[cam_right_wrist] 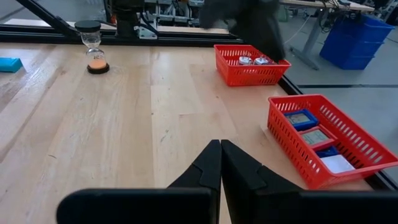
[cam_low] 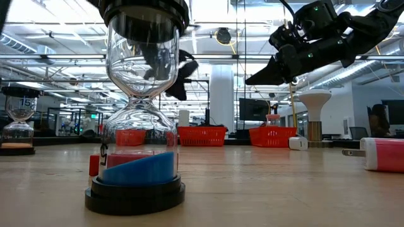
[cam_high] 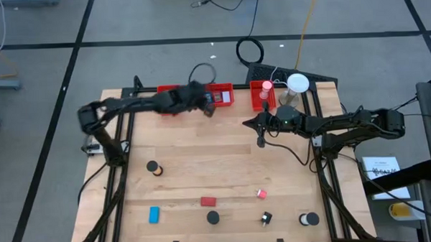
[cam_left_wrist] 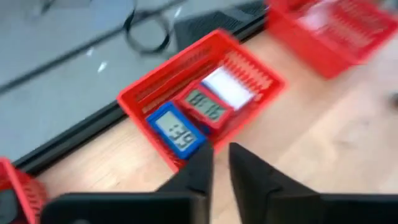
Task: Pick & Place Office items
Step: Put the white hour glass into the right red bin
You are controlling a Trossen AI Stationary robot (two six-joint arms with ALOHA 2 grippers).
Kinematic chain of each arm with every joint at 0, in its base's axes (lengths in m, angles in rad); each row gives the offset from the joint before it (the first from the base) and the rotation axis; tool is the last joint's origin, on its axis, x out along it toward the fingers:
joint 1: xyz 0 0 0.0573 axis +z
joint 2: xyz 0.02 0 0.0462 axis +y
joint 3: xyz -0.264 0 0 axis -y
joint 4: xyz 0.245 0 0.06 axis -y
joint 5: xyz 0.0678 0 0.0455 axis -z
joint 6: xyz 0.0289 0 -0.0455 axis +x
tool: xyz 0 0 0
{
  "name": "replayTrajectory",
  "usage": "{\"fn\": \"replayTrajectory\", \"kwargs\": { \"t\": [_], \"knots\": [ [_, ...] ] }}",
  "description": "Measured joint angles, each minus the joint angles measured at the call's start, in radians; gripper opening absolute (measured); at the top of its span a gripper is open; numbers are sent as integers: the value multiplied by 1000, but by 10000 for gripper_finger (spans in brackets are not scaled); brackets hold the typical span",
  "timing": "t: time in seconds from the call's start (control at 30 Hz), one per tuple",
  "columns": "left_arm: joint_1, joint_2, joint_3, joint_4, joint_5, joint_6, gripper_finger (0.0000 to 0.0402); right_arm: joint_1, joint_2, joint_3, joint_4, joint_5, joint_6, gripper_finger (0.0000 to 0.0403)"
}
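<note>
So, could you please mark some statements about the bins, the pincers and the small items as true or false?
1. The middle red bin holds a blue timer and a red timer. True.
2. The right pincer holds the red block. False: it is shut and empty, and the block lies on the table.
3. The blue block lies inside a bin. False: it lies on the bare wood, towards the table's near left corner.
4. The white lamp stands beside the right-hand bin. True.
5. The left pincer is close to the middle red bin. True.
</note>
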Motion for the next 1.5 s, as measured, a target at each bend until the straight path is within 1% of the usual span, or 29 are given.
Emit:
{"fn": "replayTrajectory", "kwargs": {
  "t": [0.07, 0.1, 0.23, 0.3, 0.4, 0.5, 0.6, 0.67, 0.73, 0.83, 1.0, 1.1, 1.2, 1.3, 1.43, 1.5],
  "knots": [
    [-28, -74, -149, 182, 35, 38, 15, 0, 0, 0, -3, 1, 8, 4],
    [-41, -107, -223, 277, 66, 62, 8, 0, 0, 0, -2, 1, 14, 4],
    [-97, -200, -481, 663, 165, 111, 17, 0, 0, 0, 0, 1, 24, 4],
    [-114, -215, -574, 823, 185, 126, 20, 0, 0, 0, 0, 2, 32, 4],
    [-131, -219, -676, 974, 208, 127, 14, 0, 0, 0, 4, 3, 47, 4],
    [-139, -219, -743, 1076, 218, 134, 4, 0, 0, 4, -1, 26, 52, 4],
    [-142, -219, -785, 1146, 244, 177, 6, 19, 0, 18, -16, 72, 86, 4],
    [-143, -219, -799, 1178, 261, 208, 13, 44, 0, 33, -66, 101, 110, 4],
    [-142, -219, -804, 1184, 266, 231, 17, 76, 0, 48, -132, 151, 149, 4],
    [-142, -219, -804, 1184, 266, 246, 17, 137, 0, 76, -265, 234, 222, 4],
    [-142, -219, -804, 1183, 256, 260, 3, 249, 0, 156, -540, 328, 397, 4],
    [-142, -219, -804, 1183, 247, 268, 7, 315, 0, 210, -678, 373, 504, 4],
    [-142, -219, -804, 1183, 246, 268, 20, 374, 0, 263, -799, 398, 616, 4],
    [-142, -219, -804, 1183, 246, 268, 30, 427, 9, 331, -952, 402, 736, 4],
    [-142, -219, -804, 1187, 246, 270, 36, 487, 68, 446, -1135, 402, 859, 4],
    [-142, -219, -804, 1188, 246, 270, 37, 508, 117, 531, -1231, 368, 912, 4]
  ]
}}
